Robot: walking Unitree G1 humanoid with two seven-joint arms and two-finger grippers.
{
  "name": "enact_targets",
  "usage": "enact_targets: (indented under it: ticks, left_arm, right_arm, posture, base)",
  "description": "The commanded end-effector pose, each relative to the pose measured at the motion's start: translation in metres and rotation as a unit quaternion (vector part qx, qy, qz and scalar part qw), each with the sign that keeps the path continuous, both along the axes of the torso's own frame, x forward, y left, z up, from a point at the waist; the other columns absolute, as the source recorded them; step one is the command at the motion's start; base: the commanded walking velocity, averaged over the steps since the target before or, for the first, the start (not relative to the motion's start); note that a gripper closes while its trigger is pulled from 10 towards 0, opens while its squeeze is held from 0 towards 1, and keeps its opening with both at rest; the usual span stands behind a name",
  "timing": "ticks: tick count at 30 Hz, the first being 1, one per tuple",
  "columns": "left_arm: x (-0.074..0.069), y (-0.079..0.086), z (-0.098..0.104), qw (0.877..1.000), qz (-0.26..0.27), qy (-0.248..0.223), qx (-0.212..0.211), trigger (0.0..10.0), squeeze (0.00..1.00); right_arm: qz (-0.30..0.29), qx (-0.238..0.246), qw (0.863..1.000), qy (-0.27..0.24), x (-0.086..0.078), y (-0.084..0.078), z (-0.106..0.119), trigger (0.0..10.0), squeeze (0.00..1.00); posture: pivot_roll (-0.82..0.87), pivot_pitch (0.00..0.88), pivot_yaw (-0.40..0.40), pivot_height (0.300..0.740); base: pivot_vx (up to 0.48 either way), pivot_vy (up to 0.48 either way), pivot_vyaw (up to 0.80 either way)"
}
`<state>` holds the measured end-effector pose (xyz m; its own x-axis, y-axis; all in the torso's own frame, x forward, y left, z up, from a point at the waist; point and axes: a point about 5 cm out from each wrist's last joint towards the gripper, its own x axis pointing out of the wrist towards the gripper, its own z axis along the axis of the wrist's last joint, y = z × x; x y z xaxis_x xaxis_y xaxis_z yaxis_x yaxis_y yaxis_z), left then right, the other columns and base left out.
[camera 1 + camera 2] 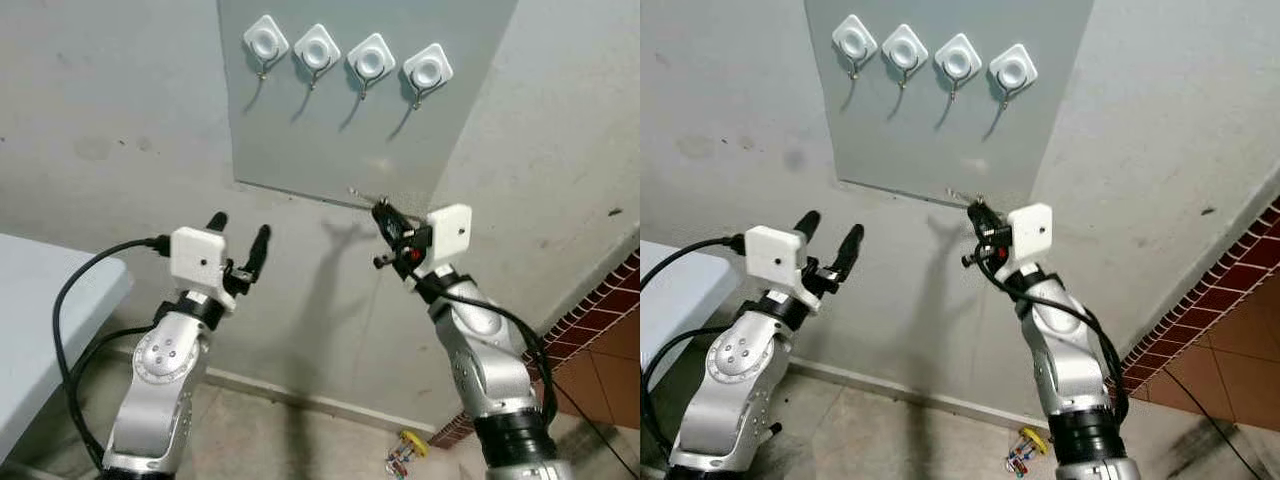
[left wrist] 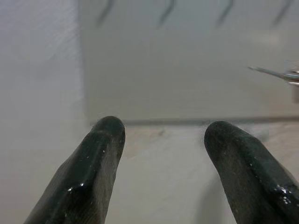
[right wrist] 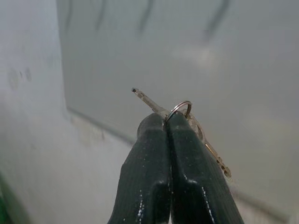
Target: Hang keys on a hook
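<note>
Left eye view: we are facing a grey wall on which a grey panel (image 1: 340, 100) is carrying a row of four white hooks (image 1: 345, 57). We are holding our right gripper (image 1: 384, 212) raised just below the panel's lower edge, its two black fingers pressed together on the keys (image 1: 362, 194), whose thin metal tip is poking out toward the panel. We are holding our left gripper (image 1: 240, 238) up at a similar height, well apart from the right one, with its fingers spread and nothing between them. A white table (image 1: 40, 330) is standing at our left, and a small bunch of coloured items (image 1: 405, 455) is lying on the floor near the wall's base, beside red tiles (image 1: 600, 340).

Right eye view: we are seeing the same arrangement, with the four hooks above and the right gripper's tips just under the panel's edge.

Left wrist view: we are looking along the two separated fingers (image 2: 93, 172) at the panel, with the tip of the keys (image 2: 273, 73) entering at one side.

Right wrist view: we are looking along the closed fingers (image 3: 154, 177), which are pinching a metal ring (image 3: 180, 109) with keys sticking out either way, in front of the panel.
</note>
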<state>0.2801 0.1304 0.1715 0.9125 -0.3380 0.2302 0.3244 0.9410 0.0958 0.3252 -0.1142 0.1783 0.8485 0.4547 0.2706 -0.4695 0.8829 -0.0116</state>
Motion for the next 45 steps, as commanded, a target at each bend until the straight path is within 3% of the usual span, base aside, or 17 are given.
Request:
enact_targets:
  ticks: [1, 10, 27, 29, 37, 45]
  left_arm:
    - [-0.001, -0.007, 0.014, 0.999, -0.02, -0.026, 0.003, 10.0, 0.0]
    - [0.0, -0.012, 0.028, 0.998, -0.035, -0.043, -0.001, 10.0, 0.0]
    - [0.0, -0.016, 0.033, 0.998, -0.042, -0.042, -0.011, 10.0, 0.0]
    - [-0.002, -0.023, 0.039, 0.997, -0.058, -0.054, 0.002, 10.0, 0.0]
    - [-0.005, -0.036, 0.045, 0.994, -0.088, -0.066, 0.01, 10.0, 0.0]
    - [-0.006, -0.039, 0.047, 0.994, -0.092, -0.067, 0.004, 10.0, 0.0]
  right_arm:
    - [-0.003, 0.016, 0.999, -0.036, 0.002, -0.005, 0.02, 10.0, 0.0]
    - [0.006, 0.042, 0.997, -0.069, 0.003, -0.004, 0.039, 10.0, 0.0]
    - [0.045, 0.062, 0.993, -0.087, 0.003, -0.004, 0.051, 10.0, 0.0]
    - [0.051, 0.087, 0.99, -0.096, 0.009, -0.011, 0.064, 10.0, 0.0]
    - [0.057, 0.108, 0.987, -0.107, 0.014, -0.017, 0.077, 10.0, 0.0]
    - [0.071, 0.139, 0.983, -0.099, 0.017, -0.02, 0.082, 10.0, 0.0]
  posture:
    - [-0.03, 0.03, -0.052, 0.74]
    - [-0.03, 0.033, -0.047, 0.74]
    - [-0.02, 0.043, -0.045, 0.74]
    - [-0.02, 0.043, -0.046, 0.74]
    - [-0.02, 0.04, -0.048, 0.74]
    - [-0.02, 0.035, -0.054, 0.74]
  base:
    - [0.0, 0.0, 0.0]
    - [0.0, 0.0, 0.0]
    - [0.0, 0.0, 0.0]
    - [0.0, 0.0, 0.0]
    - [0.0, 0.0, 0.0]
    - [0.0, 0.0, 0.0]
